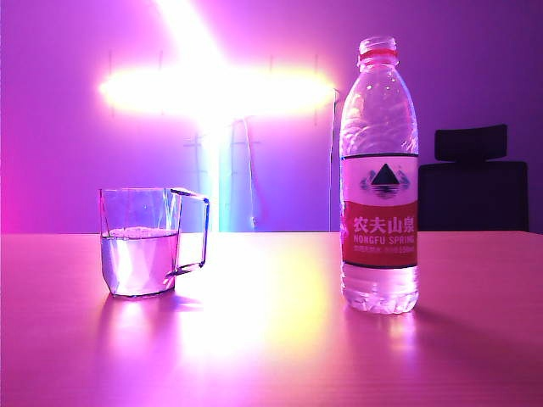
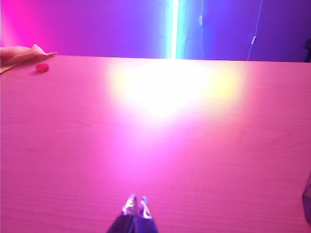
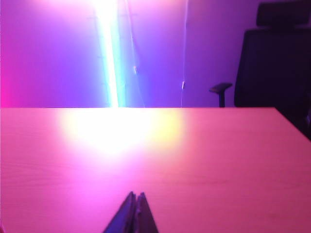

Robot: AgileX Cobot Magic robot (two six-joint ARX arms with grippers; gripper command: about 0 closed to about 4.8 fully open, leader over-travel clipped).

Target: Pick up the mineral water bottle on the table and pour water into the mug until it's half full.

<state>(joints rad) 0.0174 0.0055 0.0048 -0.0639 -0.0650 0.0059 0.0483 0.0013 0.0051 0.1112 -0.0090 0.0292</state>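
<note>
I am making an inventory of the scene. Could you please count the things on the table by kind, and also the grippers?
Bottles: 1, the mineral water bottle, uncapped
Mugs: 1, the mug, part-filled
Small red objects: 1, red object
Grippers: 2, left gripper and right gripper, both shut and empty
Total: 5

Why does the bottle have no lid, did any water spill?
No spill shows. The mineral water bottle stands upright on the table with its cap off, and the mug is about half full. A small red thing lies far off. The left claw and right claw are shut, holding nothing.
</note>
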